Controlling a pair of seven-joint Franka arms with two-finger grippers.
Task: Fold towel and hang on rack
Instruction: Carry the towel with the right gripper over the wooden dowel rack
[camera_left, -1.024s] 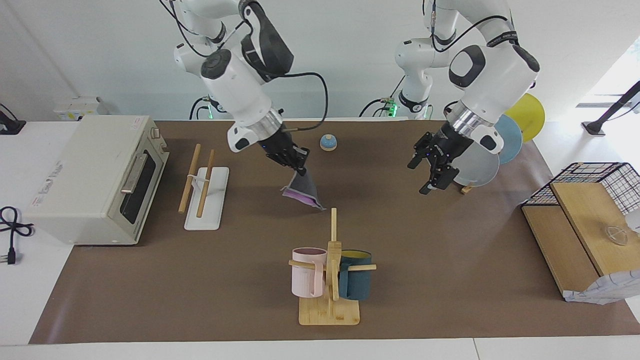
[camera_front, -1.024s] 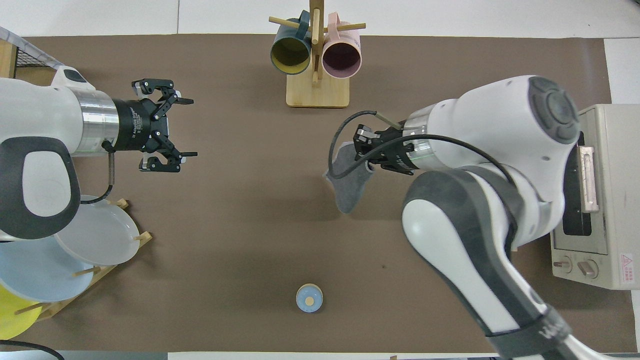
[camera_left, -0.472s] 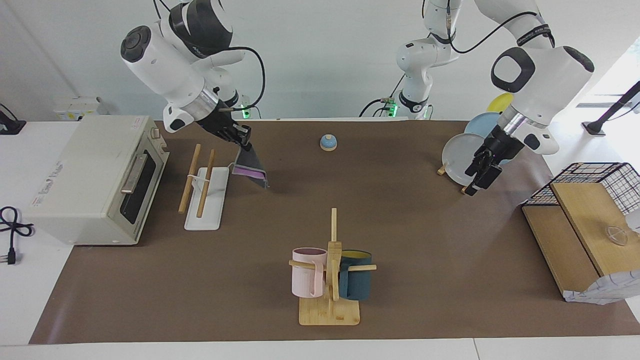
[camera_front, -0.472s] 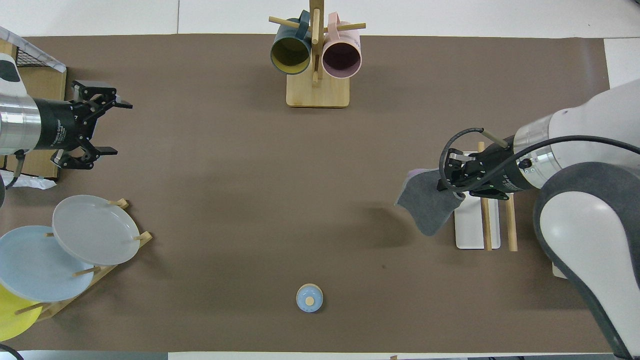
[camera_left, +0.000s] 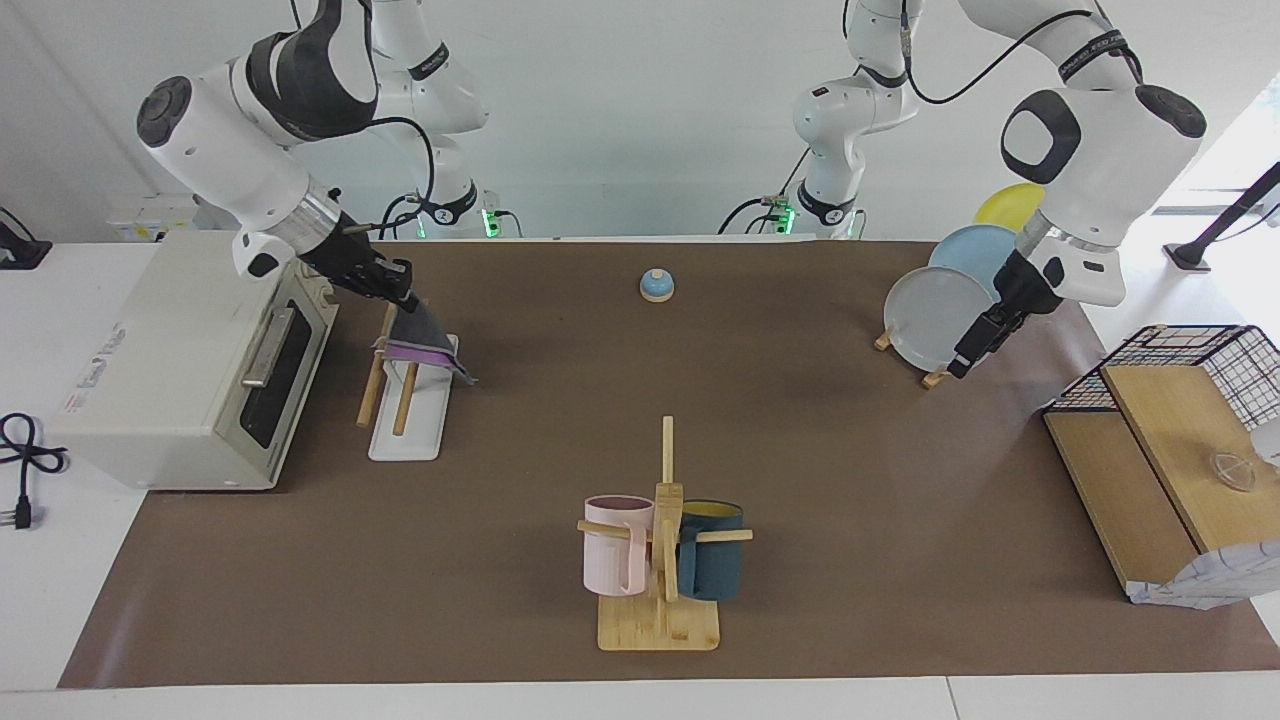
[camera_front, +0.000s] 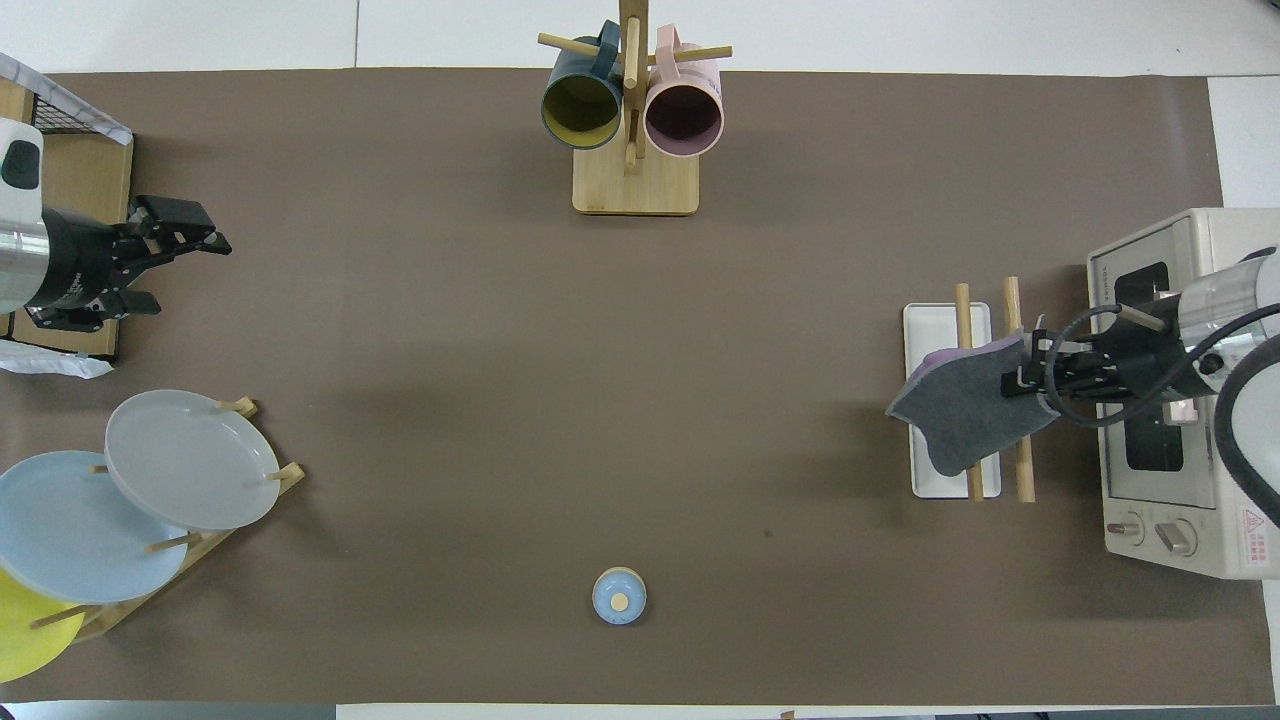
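Note:
The towel (camera_left: 422, 336), folded, dark grey outside with a purple edge below, hangs from my right gripper (camera_left: 403, 297), which is shut on its top corner. It hangs over the part of the rack (camera_left: 402, 400) nearer to the robots, across both wooden rods; I cannot tell whether it rests on them. In the overhead view the towel (camera_front: 965, 415) covers the middle of the rods of the rack (camera_front: 930, 320), with the right gripper (camera_front: 1030, 375) over the rod beside the oven. My left gripper (camera_front: 190, 270) is open and empty, raised by the plate stand (camera_left: 945, 310); it also shows in the facing view (camera_left: 975, 345).
A toaster oven (camera_left: 190, 350) stands right beside the rack at the right arm's end. A bamboo mug stand (camera_left: 660, 560) is farther from the robots mid-table. A small blue bell (camera_left: 656, 285) sits near the robots. A wire basket with wooden boards (camera_left: 1170, 430) is at the left arm's end.
My right gripper carried the towel from mid-table toward the right arm's end until it hangs over the rack's rods. My left gripper drew back toward the plate stand and basket.

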